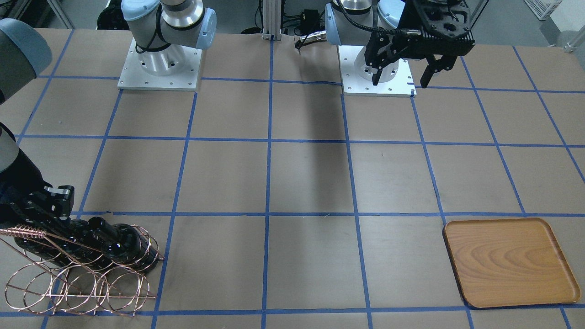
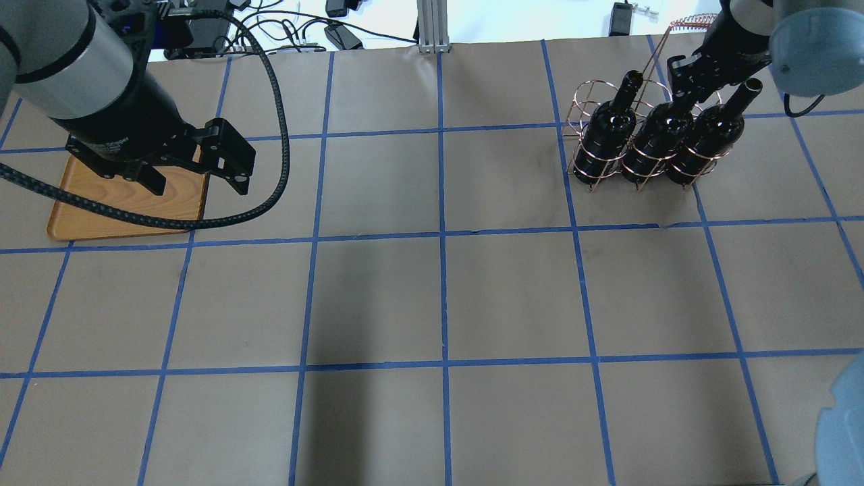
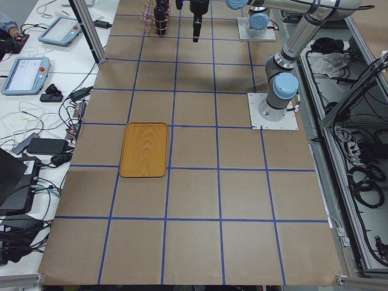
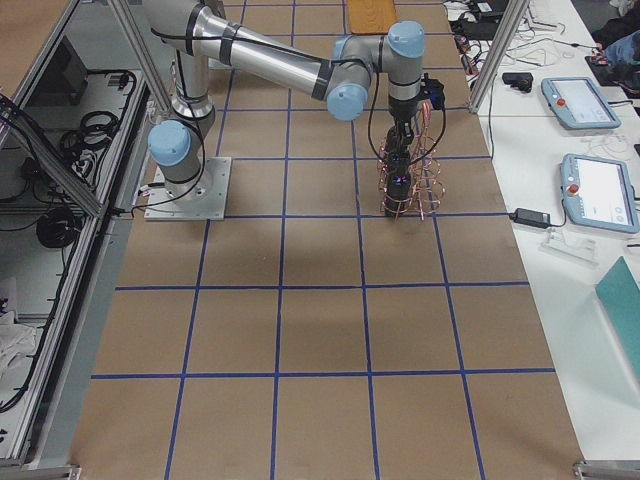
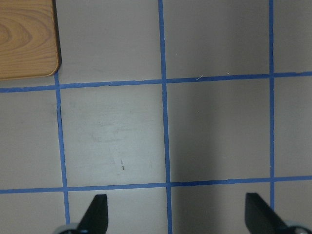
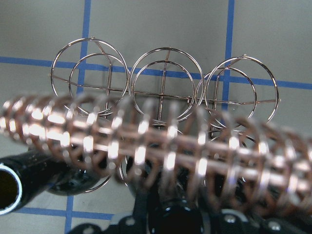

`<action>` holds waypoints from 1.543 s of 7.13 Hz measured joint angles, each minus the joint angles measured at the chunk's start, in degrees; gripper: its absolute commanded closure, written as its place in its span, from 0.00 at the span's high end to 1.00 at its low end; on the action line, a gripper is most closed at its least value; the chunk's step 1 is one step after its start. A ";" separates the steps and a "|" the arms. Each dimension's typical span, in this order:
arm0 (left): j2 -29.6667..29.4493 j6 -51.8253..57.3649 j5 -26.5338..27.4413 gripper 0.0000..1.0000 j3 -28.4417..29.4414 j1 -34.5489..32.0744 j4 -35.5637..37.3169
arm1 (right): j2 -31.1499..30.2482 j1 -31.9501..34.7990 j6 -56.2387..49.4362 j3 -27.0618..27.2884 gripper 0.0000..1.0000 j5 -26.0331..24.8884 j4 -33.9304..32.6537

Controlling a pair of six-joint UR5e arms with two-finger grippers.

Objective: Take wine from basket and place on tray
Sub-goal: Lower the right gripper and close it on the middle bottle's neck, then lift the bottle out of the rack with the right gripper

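Left gripper (image 1: 400,80) wide open, empty; right gripper (image 2: 680,88) at middle bottle (image 2: 658,145), grip unclear; all 3 in basket (image 1: 82,288), 0 on tray (image 1: 509,260).

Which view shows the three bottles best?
Overhead exterior: all three bottles stand side by side in the basket, bodies and two necks clear. Front-facing has them behind wires and the right arm; both side views show them tiny; the right wrist view catches one clear mouth and parts of the other bottles.
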 measured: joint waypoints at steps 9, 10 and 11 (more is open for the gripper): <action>0.00 0.09 0.02 1.00 0.00 0.00 0.00 | -2.97 0.13 -2.39 -7.67 0.00 -2.72 14.43; 0.00 0.09 0.02 1.00 0.00 0.00 0.00 | -4.66 0.21 -2.38 -8.11 0.00 -2.85 16.87; 0.00 0.09 0.02 1.00 0.00 0.00 0.00 | -6.91 0.34 -2.15 -8.27 0.00 -2.84 19.76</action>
